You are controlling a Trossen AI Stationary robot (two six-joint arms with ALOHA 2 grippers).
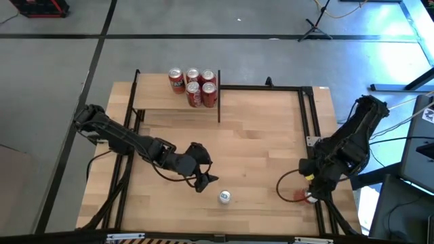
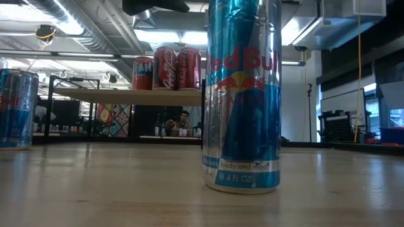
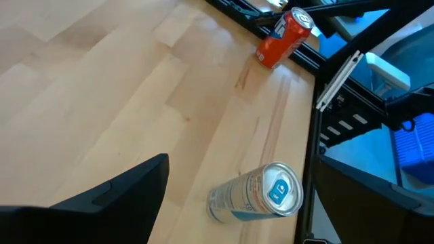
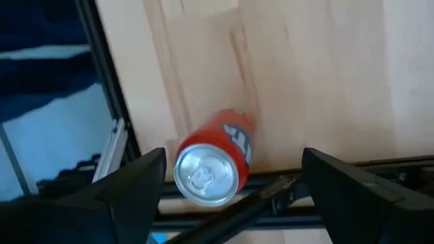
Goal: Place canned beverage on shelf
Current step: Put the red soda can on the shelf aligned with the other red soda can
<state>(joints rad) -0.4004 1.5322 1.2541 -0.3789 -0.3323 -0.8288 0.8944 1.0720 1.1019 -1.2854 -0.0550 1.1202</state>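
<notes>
Progress: five red cans [image 1: 194, 86] already stand clustered on the shelf [image 1: 157, 99], at the far left part of the worktop [image 1: 258, 142]. Three cans are not yet shelved. A slim silver-and-blue can [image 1: 224, 196] stands upright near the worktop's front edge, another stands farther left, and an orange-red can [image 1: 299, 195] stands by the front right corner, against the black frame rail.

The left end effector [image 1: 203, 177] hangs just beside the front slim can, jaws wide apart, gripping nothing. The right end effector [image 4: 230, 183] hangs directly above the orange-red can, jaws spread to either side of it, not closed on it. In my judgement the task is well along, with a pickup and a placement left for each remaining can.

Materials: the worktop and shelf board are pale, smooth wood with visible grain; the shelf posts are thin black metal. The cans are glossy aluminium cylinders with pull-tab lids.
</notes>
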